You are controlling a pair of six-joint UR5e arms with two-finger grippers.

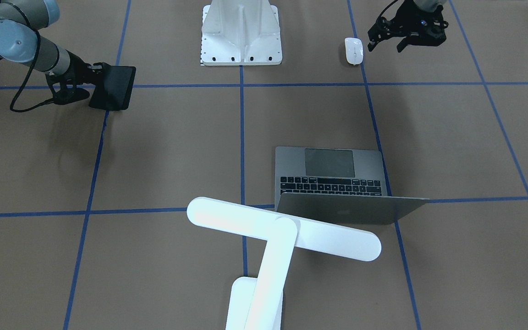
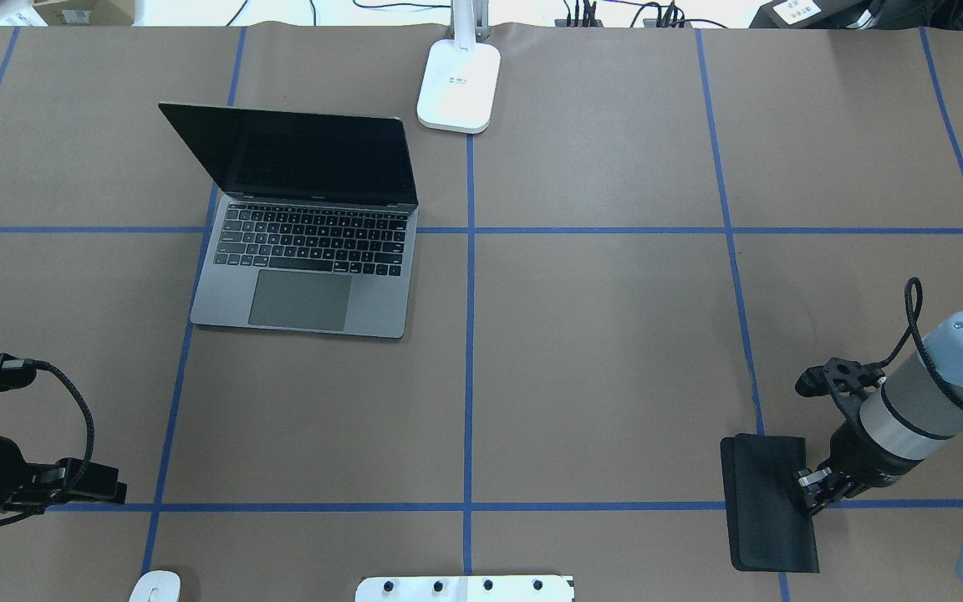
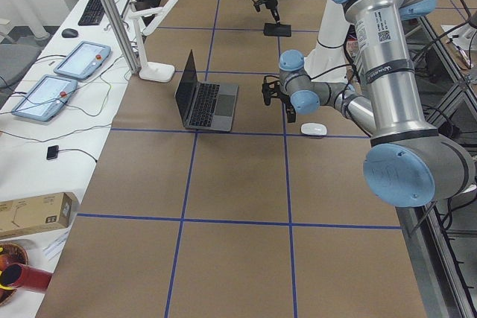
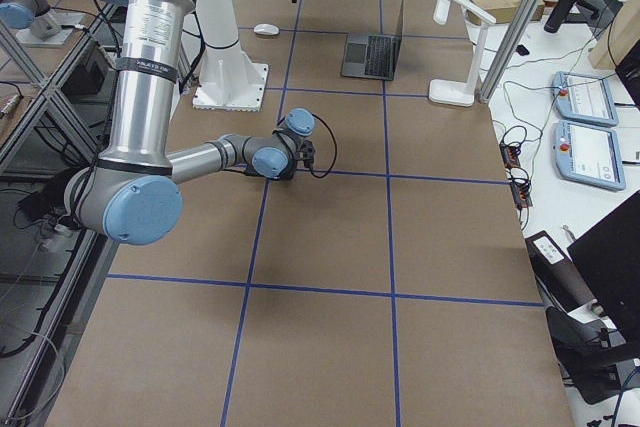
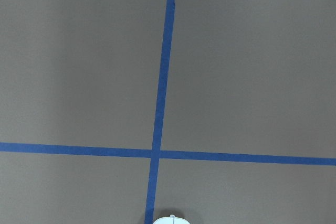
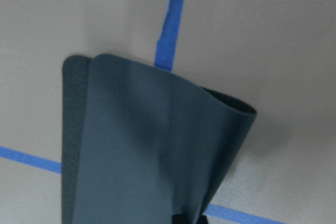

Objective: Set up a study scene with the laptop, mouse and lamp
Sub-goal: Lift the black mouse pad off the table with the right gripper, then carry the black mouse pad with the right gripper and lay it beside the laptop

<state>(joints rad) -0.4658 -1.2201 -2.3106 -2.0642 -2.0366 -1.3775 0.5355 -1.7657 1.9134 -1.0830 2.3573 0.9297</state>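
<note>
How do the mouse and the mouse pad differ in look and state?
The mouse is white and oval; the mouse pad is black, rectangular and larger. The mouse lies free; the mouse pad is pinched by the right tool and curls. Both lie far from the laptop.

The bench (image 2: 598,334) is showing flat brown, with blue tape lines crossing it in a wide grid. The laptop (image 2: 306,284) is presenting a space-grey body, black keys, a darker grey trackpad and a black screen; its lid is bearing a faint apple logo. The mouse (image 1: 353,50), the lamp (image 1: 282,229) and the bolted pedestal (image 1: 241,36) are gleaming white. The mouse pad (image 2: 770,502) is looking black, though slate-blue in the right wrist view. The right arm (image 2: 899,418) is showing silver-grey with pale blue caps.
</note>
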